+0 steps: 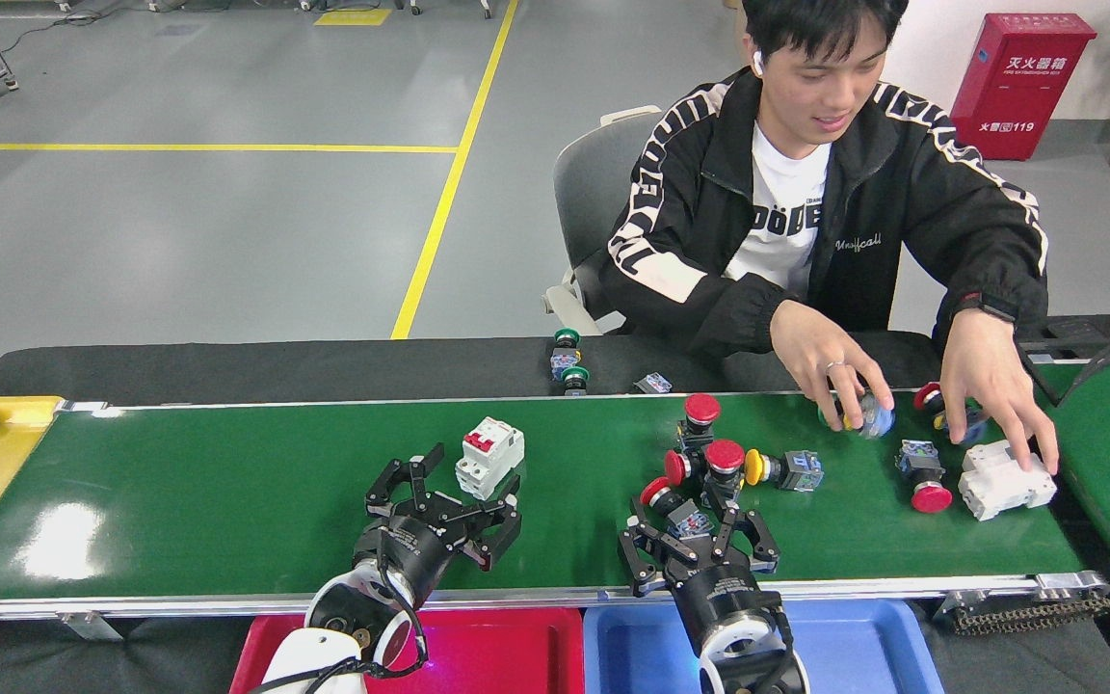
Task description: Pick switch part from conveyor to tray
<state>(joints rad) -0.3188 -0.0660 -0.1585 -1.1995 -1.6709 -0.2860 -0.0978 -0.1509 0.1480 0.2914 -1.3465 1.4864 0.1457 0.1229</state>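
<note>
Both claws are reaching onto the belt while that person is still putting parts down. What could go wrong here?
The right claw is open over a tight cluster of red buttons; it might grab two or knock them apart. The left claw, open beside the white breaker, could tip it. The person's hands are on the belt, so a collision is possible.

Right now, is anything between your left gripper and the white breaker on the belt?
No. In the head view, only bare green conveyor separates the open left gripper from the white breaker; its fingertips nearly reach it.

conveyor (227,501): glossy green | circuit breaker (488,456): white, red levers | trays: red (507,651), blue (854,646)
</note>
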